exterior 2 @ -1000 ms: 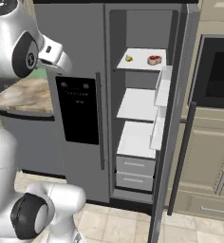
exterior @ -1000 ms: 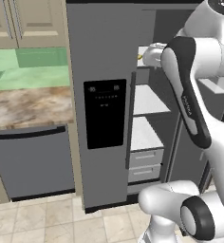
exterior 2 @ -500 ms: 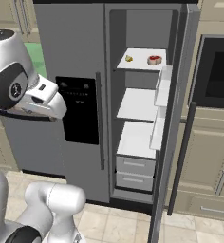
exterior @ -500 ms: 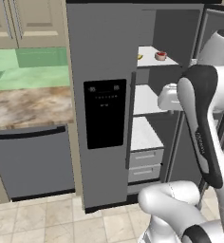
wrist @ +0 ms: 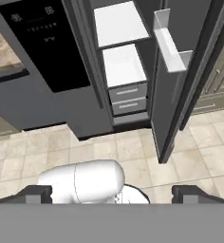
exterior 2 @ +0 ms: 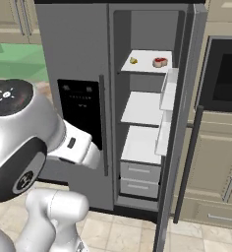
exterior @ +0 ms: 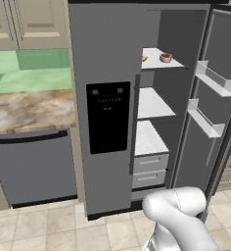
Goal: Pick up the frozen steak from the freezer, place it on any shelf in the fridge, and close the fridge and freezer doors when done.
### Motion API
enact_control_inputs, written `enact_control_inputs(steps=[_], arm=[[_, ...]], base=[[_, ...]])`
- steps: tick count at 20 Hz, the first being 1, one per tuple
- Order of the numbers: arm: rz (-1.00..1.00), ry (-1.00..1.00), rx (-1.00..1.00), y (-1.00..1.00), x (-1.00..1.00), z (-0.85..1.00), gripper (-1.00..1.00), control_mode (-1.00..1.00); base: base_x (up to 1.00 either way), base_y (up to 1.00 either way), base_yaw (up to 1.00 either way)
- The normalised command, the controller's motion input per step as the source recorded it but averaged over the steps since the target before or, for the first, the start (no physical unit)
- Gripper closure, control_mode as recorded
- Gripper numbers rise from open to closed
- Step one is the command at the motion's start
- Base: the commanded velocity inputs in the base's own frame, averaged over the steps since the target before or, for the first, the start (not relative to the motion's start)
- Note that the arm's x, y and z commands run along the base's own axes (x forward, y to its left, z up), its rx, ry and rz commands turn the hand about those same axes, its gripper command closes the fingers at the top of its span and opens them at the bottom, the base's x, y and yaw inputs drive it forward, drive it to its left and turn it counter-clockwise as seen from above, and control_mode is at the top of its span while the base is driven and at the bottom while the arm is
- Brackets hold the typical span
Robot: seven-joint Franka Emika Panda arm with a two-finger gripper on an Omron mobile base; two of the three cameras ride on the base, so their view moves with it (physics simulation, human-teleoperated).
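Note:
The frozen steak (exterior: pixel 165 57) (exterior 2: pixel 160 62) lies on the top white shelf of the open fridge (exterior: pixel 177 83) (exterior 2: pixel 150 29), red top up. The plain fridge door (exterior: pixel 220 49) (wrist: pixel 173 95) stands swung open, white bins on its inside. To the left, the freezer door (exterior: pixel 105 49) (exterior 2: pixel 73 44) with the black dispenser panel is shut, so the freezer shelf is hidden. My gripper (wrist: pixel 113 194) hangs low and open, holding nothing. It points down at the floor before the fridge drawers (wrist: pixel 127 92), far below the steak.
A small yellow item (exterior: pixel 144 59) (exterior 2: pixel 133 60) sits left of the steak. A marble counter (exterior: pixel 24 108) and a grey dishwasher (exterior: pixel 34 166) lie left of the unit. A wall oven (exterior 2: pixel 226 74) and beige cabinets (exterior 2: pixel 211 167) stand beyond the open door.
My arm has swung down from beside the top fridge shelf to low in front of the unit. The steak and both doors stay as they were.

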Motion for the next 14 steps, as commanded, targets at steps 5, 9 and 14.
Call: enact_control_inputs(steps=[5,9,14], arm=[[0.0,-0.18,0.0,-1.0,-0.79,0.03,-1.0,-1.0],[0.03,-0.1,0.01,-1.0,-0.13,-0.18,-1.0,-1.0],[0.04,-0.05,-0.01,-1.0,0.75,-0.99,-1.0,-1.0]], base=[[0.0,0.0,0.0],[0.0,0.0,0.0],[0.0,0.0,0.0]])
